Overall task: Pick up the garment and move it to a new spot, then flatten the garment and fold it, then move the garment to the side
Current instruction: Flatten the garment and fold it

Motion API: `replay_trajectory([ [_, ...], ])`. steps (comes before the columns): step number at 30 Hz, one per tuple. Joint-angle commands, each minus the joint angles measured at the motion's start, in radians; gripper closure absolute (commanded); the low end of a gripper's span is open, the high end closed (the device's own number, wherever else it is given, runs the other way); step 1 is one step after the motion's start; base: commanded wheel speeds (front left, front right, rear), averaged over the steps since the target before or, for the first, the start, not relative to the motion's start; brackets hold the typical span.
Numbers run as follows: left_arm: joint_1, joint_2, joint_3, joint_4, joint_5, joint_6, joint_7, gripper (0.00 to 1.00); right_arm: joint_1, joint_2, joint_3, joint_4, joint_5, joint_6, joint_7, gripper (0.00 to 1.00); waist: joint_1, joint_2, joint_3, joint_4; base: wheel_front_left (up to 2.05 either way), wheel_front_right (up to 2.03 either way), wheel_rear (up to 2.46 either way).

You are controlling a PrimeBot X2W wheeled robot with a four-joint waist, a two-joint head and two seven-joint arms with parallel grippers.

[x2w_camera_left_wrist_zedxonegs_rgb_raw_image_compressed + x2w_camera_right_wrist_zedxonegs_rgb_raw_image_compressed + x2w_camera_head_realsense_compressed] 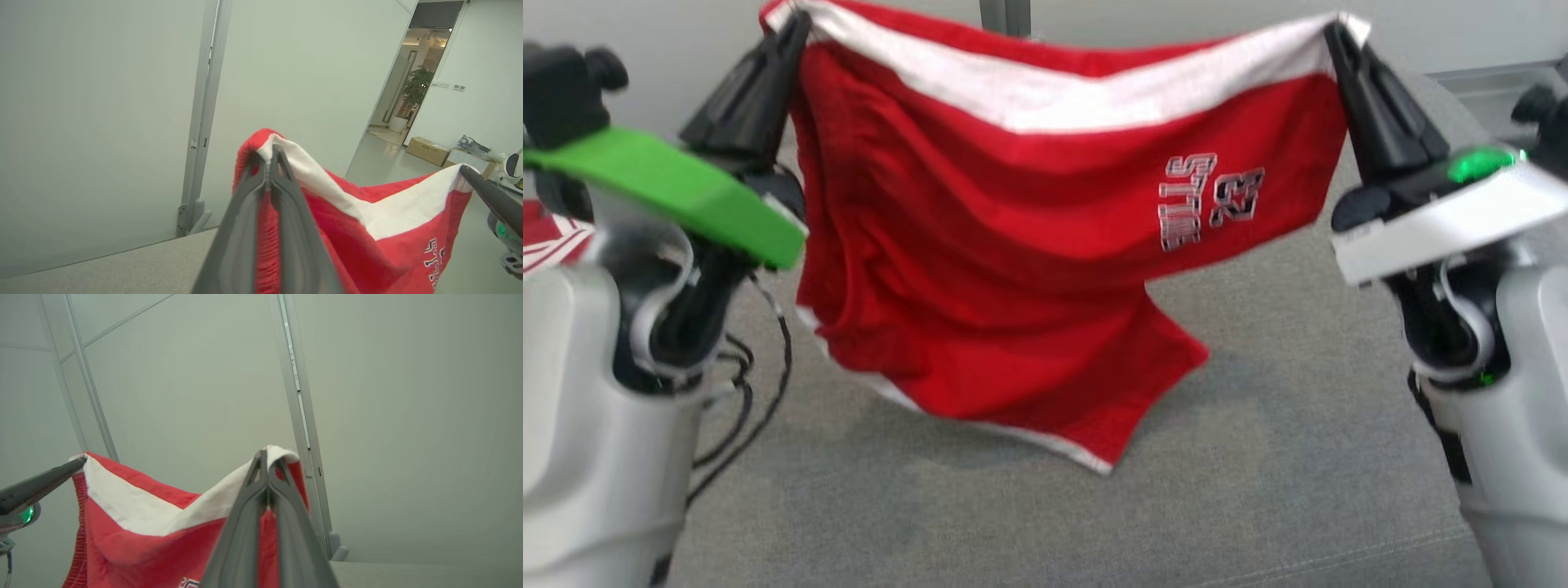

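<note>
**Grey surface below, red garment strung between both grippers**

Pale wall panels (102,122) stand behind; a grey fabric surface (1258,457) spreads under the work; above it hangs the red garment (1013,245), lifted clear except perhaps at its lowest corner, where I cannot tell whether it touches. Its long axis runs side to side, from one arm to the other; the white band sags along the top, the body drops straight down, and the hem falls lower toward the middle than on the right side. The left gripper (792,24) is clamped on the band's left corner; the right gripper (1335,33) is clamped on the right corner; both stand at about the same height, so neither arm is nearer. Laying it flat likely calls for both to lower together, with the band kept taut; a white-outlined black print (1213,200) faces the robot.
</note>
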State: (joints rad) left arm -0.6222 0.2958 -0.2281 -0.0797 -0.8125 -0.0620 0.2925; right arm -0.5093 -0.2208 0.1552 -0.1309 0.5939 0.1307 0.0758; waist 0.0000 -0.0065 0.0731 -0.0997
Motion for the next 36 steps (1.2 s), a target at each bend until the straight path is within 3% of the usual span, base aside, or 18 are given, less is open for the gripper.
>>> replay_trajectory([
  [1,-0.073,0.012,-0.001,0.039,0.014,-0.002,0.014,1.0,-0.075,0.004,0.005,0.04,-0.013,0.0,-0.016,1.0,0.0,0.0065,0.12,-0.012,0.0,0.0,0.0],
  [6,-0.402,0.02,-0.012,0.252,0.101,-0.009,0.006,1.0,-0.414,0.047,0.008,0.269,-0.065,0.0,-0.138,1.0,0.0,0.0065,0.262,-0.026,0.0,0.0,0.0],
  [10,-0.624,0.009,-0.02,0.391,0.174,-0.02,-0.083,1.0,-0.634,0.099,-0.01,0.44,-0.127,0.0,-0.271,1.0,0.0,0.0065,0.337,-0.042,0.0,0.0,0.0],
  [15,-0.749,0.016,-0.041,0.505,0.223,-0.042,-0.177,1.0,-0.747,0.136,-0.006,0.546,-0.154,0.0,-0.325,1.0,0.0,0.0065,0.411,-0.049,0.0,0.0,0.0],
  [21,-0.757,0.037,-0.101,0.67,0.253,-0.061,-0.265,1.0,-0.727,0.162,0.055,0.633,-0.133,0.0,-0.34,1.0,0.0,0.0065,0.536,-0.057,0.0,0.0,0.0],
  [26,-0.72,0.033,-0.138,0.741,0.204,-0.068,-0.339,1.0,-0.658,0.165,0.095,0.598,-0.126,0.0,-0.341,1.0,0.0,0.0065,0.587,-0.051,0.0,0.0,0.0],
  [30,-0.687,0.049,-0.189,0.717,0.117,-0.069,-0.374,1.0,-0.593,0.143,0.109,0.549,-0.12,0.0,-0.341,1.0,0.0,0.0065,0.577,-0.036,0.0,0.0,0.0],
  [36,-0.557,0.126,-0.295,0.558,-0.046,-0.069,-0.432,1.0,-0.432,0.082,0.147,0.434,-0.088,0.0,-0.341,1.0,0.0,0.0065,0.527,-0.004,0.0,0.0,0.0],
])
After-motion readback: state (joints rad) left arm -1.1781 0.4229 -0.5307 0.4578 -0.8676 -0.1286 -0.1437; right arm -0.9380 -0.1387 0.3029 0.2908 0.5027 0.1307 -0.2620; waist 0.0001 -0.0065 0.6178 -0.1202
